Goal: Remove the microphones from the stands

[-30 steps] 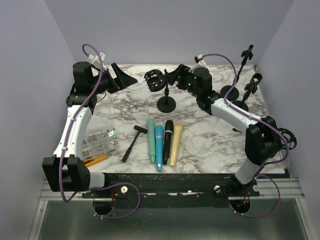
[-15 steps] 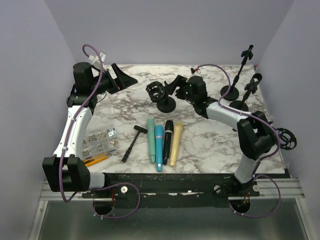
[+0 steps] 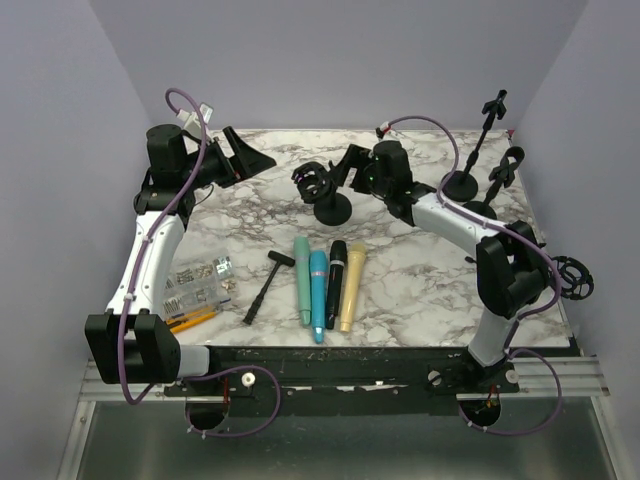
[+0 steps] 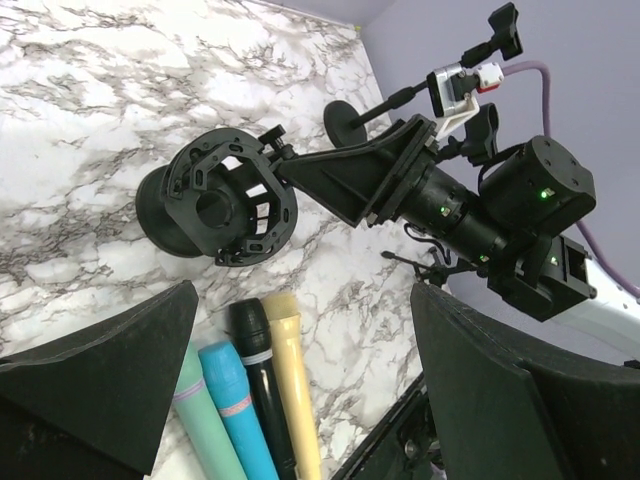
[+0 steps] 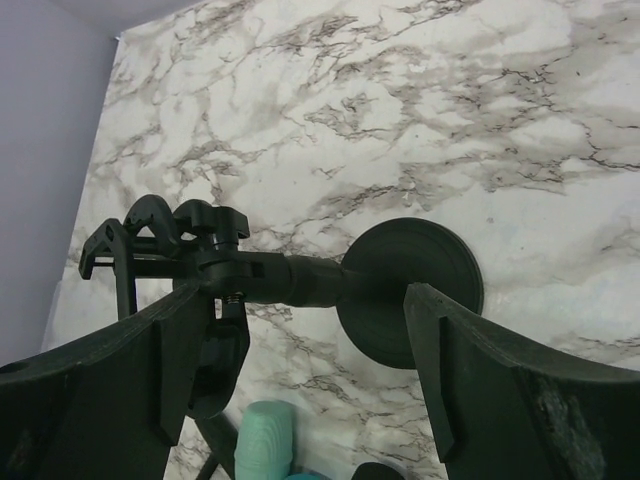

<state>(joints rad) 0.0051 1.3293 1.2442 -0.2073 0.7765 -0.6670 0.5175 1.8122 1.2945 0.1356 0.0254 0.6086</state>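
Observation:
The black stand [image 3: 335, 208] stands at the table's centre back. Its ring-shaped shock mount [image 3: 316, 184] shows empty in the left wrist view [image 4: 230, 195]. Several microphones lie side by side in front of it: teal [image 3: 301, 280], blue [image 3: 318, 295], black [image 3: 336, 283] and cream [image 3: 350, 287]. My right gripper [image 3: 350, 168] is open just right of the mount. In its wrist view the stand's stem [image 5: 300, 280] and base [image 5: 410, 290] lie between its fingers [image 5: 310, 330]. My left gripper [image 3: 245, 155] is open and empty at the back left [image 4: 305, 300].
A black hammer [image 3: 266, 285] lies left of the microphones. A bag of small metal parts [image 3: 200, 283] and pencils [image 3: 190, 320] are at the front left. Two more stands [image 3: 460, 185] [image 3: 500, 170] are at the back right.
My right gripper has moved in and down beside the stand's mount, and its arm has swung left. The mount sits lower in view than a second ago. The left arm has not moved.

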